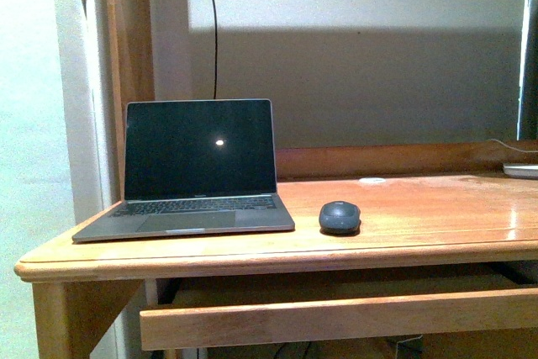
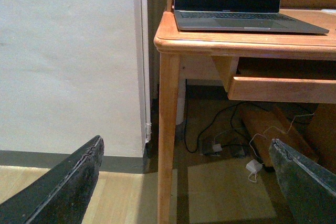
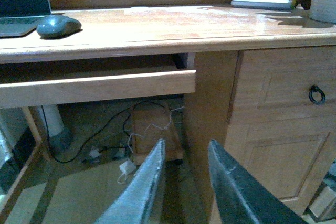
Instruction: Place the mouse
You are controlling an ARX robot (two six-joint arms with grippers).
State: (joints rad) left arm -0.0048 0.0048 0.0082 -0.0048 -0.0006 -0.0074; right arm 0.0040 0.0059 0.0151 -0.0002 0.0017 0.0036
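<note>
While neither arm appears from the front, each wrist camera shows its own fingers low before the desk (image 1: 420, 216): the left gripper (image 2: 186, 182) spread wide and empty; the right gripper (image 3: 186, 182) narrowly parted, holding nothing. Only the right wrist and front views show the mouse (image 1: 340, 217), resting on the desktop just beside the open laptop (image 1: 197, 170); the left wrist view shows the laptop alone.
</note>
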